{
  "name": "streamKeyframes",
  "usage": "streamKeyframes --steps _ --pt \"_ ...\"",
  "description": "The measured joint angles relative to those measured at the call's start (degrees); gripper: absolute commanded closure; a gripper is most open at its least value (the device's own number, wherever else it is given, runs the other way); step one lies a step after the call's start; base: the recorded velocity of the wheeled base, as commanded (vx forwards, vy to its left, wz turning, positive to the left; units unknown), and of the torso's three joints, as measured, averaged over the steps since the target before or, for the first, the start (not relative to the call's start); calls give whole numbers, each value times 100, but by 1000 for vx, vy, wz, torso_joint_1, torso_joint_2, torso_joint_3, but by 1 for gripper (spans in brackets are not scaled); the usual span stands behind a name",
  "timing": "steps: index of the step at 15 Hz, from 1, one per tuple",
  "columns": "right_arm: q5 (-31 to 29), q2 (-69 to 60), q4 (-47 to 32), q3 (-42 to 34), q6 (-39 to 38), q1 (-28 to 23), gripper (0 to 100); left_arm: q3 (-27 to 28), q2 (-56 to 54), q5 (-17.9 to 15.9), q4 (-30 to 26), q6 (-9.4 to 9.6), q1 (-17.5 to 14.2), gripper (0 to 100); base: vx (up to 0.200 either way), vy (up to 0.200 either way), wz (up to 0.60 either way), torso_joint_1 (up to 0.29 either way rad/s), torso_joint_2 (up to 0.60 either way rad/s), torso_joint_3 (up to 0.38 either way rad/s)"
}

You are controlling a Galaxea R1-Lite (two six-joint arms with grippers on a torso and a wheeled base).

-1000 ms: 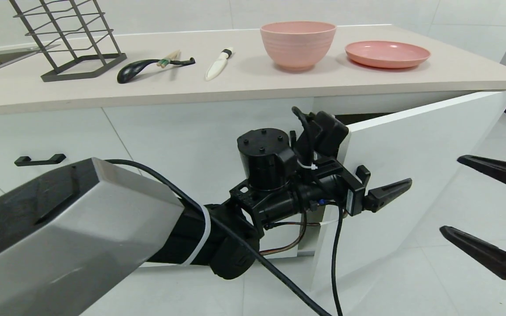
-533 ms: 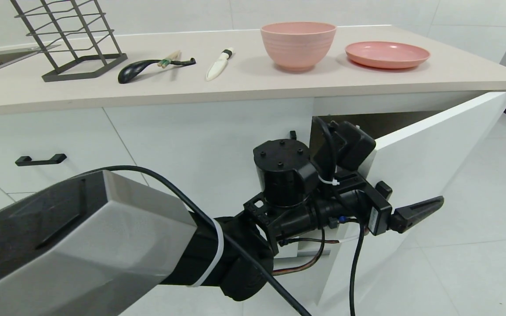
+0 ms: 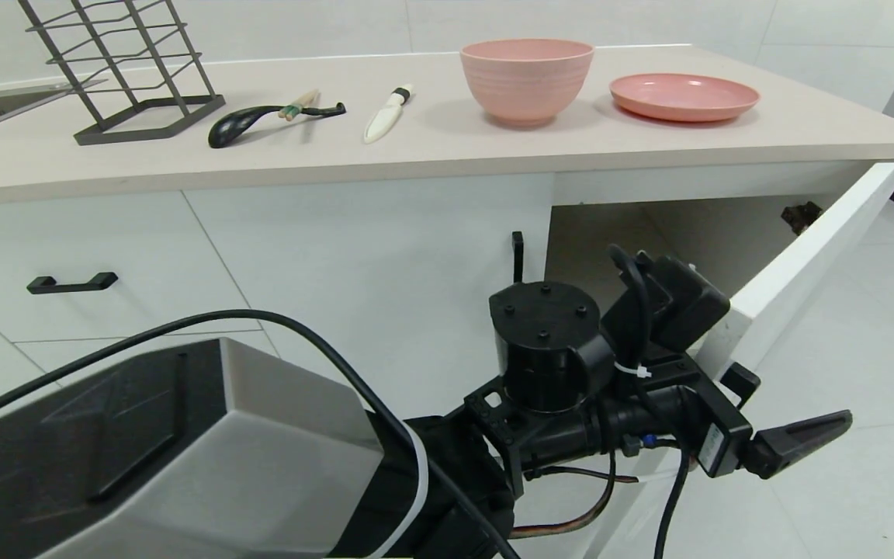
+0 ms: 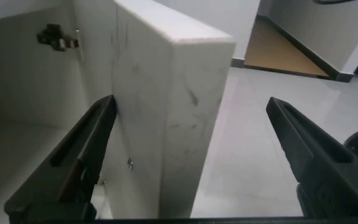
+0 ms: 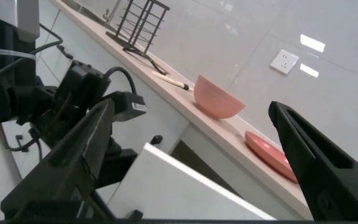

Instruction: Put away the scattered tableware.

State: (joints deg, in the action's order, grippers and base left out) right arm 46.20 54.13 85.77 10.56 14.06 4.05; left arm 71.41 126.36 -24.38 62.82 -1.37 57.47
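– Left gripper: why is it down by the door?
– Its fingers are spread apart, one on each side of the door's free edge, and they clamp nothing. I judge it straddles the edge so it can swing the door wide and the cabinet can take the tableware
– And the right gripper?
– Spread wide too and empty, held apart from the door, probably so it does not block the swing
– Where is the tableware?
– All on the counter, with no gripper near it. The bowl and plate sit right way up on the stretch over the open cabinet. The knife, spoon and chopsticks lie further left, near the rack
– Which way do they point?
– The knife's long axis runs from the front edge toward the wall, leaning a little right, with its broad pale end nearest the front. The spoon lies along the counter, scoop to the left and handle to the right. The chopsticks meet that handle, angled back and to the right
– The door?
– Its edge is upright and the panel is swung out to the right
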Motion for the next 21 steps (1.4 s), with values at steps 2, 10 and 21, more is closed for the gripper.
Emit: streamKeyframes --steps 2,10,21 --pt "0 -74 1 2 11 -30 0 -6 33 -2 -6 0 116 0 0 0 0 0 0 0" --pt "0 -313 0 156 15 -78 0 20 168 -5 5 -2 521 0 0 0 0 0 0 0" --pt "2 -553 0 527 17 -201 0 461 702 85 169 -29 1092 0 0 0 0 0 0 0"
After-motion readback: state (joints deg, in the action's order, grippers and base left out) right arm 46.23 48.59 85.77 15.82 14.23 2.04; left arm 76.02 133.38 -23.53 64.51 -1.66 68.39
